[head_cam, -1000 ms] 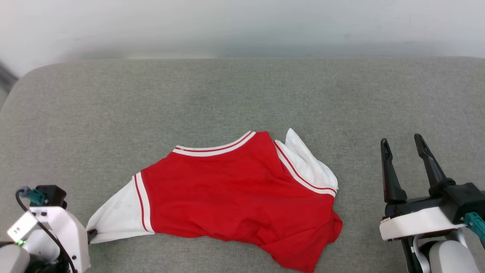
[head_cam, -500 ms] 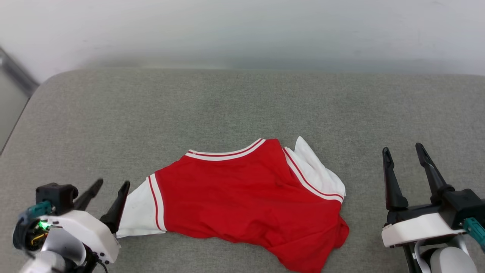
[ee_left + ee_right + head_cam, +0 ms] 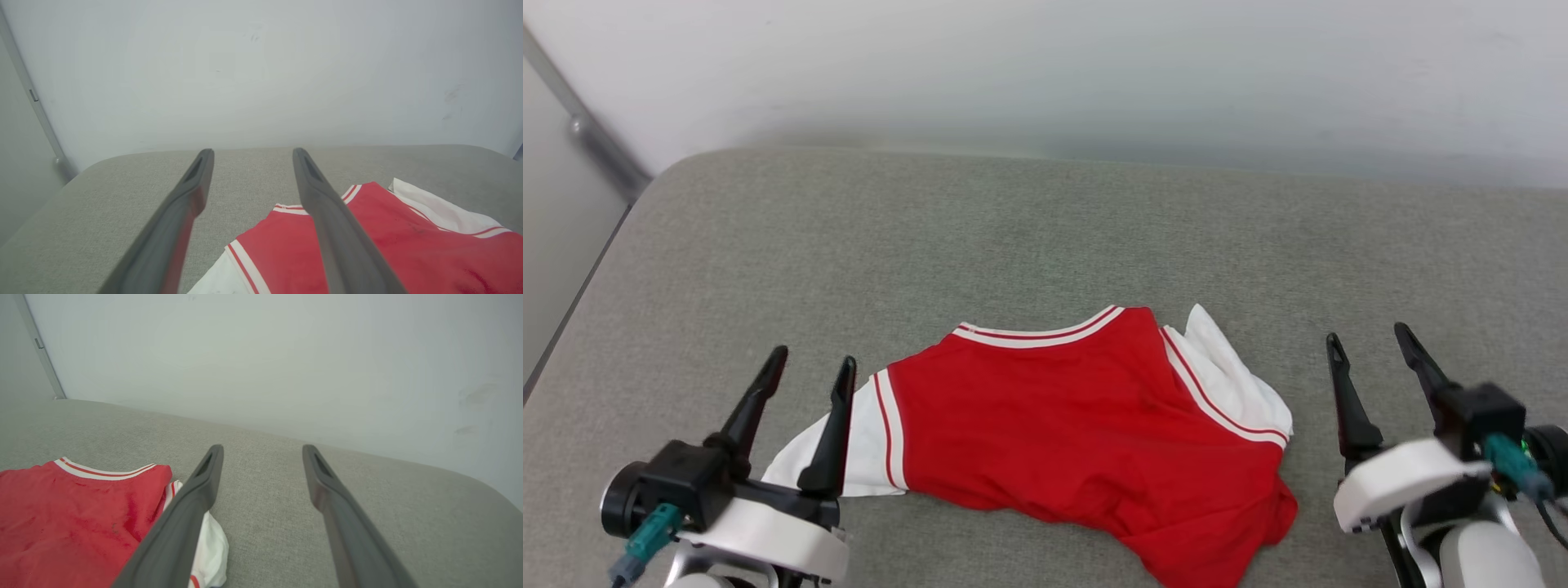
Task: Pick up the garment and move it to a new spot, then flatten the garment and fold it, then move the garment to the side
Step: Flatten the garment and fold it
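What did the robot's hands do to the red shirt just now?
The left end effector let go of the white sleeve, opened and turned its fingers forward. The jersey stayed lying on the grey cushion, and the right end effector stayed open, apart from it.

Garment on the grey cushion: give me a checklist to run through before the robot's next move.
1. The left gripper is open and empty: ok.
2. The right gripper is open, apart from the cloth: ok.
3. The garment lies flat: not ok, rumpled, with the white sleeve on the robot's right bunched.
4. The left gripper's finger is clear of the other sleeve: ok, they only overlap in the head view.
5. Spare cushion beyond the garment: ok.
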Robot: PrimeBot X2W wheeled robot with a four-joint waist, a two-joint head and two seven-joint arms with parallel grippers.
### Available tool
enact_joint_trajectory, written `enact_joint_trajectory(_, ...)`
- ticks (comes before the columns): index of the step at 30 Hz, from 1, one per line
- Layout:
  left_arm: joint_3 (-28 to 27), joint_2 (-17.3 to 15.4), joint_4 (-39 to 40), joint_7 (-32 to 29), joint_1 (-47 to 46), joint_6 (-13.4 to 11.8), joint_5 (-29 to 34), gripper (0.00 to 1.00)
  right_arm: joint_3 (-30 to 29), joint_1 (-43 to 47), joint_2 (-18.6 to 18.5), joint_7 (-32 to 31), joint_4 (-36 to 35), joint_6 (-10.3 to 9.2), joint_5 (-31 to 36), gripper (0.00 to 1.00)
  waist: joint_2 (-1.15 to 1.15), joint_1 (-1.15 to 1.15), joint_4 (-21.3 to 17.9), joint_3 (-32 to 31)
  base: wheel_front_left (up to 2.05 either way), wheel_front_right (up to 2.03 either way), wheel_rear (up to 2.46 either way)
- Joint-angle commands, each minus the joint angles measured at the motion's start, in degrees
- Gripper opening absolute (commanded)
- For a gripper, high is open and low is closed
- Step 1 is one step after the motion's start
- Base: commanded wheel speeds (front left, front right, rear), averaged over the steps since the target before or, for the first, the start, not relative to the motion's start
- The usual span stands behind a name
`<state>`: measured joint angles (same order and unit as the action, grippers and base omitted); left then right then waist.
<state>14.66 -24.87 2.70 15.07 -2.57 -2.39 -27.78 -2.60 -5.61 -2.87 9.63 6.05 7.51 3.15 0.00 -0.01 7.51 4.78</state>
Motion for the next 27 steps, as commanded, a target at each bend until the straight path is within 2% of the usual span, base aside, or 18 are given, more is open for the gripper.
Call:
enact_joint_trajectory(1,-0.13,0.57,0.5,0.11,1.33,0.79,1.85,1.0,0.49,-2.21,0.0,-4.84,-0.26,-0.04,-2.15,1.0,0.0,0.01,0.84,0.34,0.0,0.0,0.0)
enact_joint_trajectory(4,0.14,1.59,0.13,0.12,1.34,2.48,3.28,1.0,3.33,-5.62,-2.83,-16.26,-1.49,-0.05,-2.04,1.0,0.0,0.01,2.01,1.21,0.0,0.0,0.0)
enact_joint_trajectory(7,0.03,2.55,-0.3,0.13,-0.04,3.81,4.77,1.0,6.87,-10.17,-6.45,-29.2,-2.13,-0.04,-5.22,1.0,0.0,0.01,3.36,2.6,0.0,0.0,0.0)
enact_joint_trajectory(12,-0.39,5.17,-0.31,0.13,-1.75,5.49,6.72,1.0,14.63,-17.17,-14.88,-50.97,-2.17,-0.04,-12.36,1.0,0.0,0.01,6.15,5.21,0.0,0.0,0.0)
enact_joint_trajectory(13,-0.82,7.05,-0.6,0.14,-2.69,6.45,7.45,1.0,18.43,-20.43,-19.15,-60.25,-1.59,-0.04,-16.46,1.0,0.0,0.01,8.04,6.77,0.0,0.0,0.0)
enact_joint_trajectory(16,-1.03,8.61,-1.09,0.14,-3.34,7.4,8.17,1.0,21.51,-22.78,-22.34,-65.8,-0.31,-0.04,-18.75,1.0,0.0,0.01,9.91,8.13,0.0,0.0,0.0)
enact_joint_trajectory(19,-1.36,9.85,-1.52,0.14,-4.01,8.04,8.9,1.0,23.38,-24.31,-23.51,-68.48,1.91,-0.04,-21.23,1.0,0.0,0.01,11.53,9.2,0.0,0.0,0.0)
enact_joint_trajectory(27,-2.05,12.0,-2.28,0.14,-4.9,9.35,10.2,1.0,27.78,-26.14,-25.31,-68.77,9.1,-0.03,-22.4,1.0,0.0,0.01,14.17,10.62,0.0,0.0,0.0)
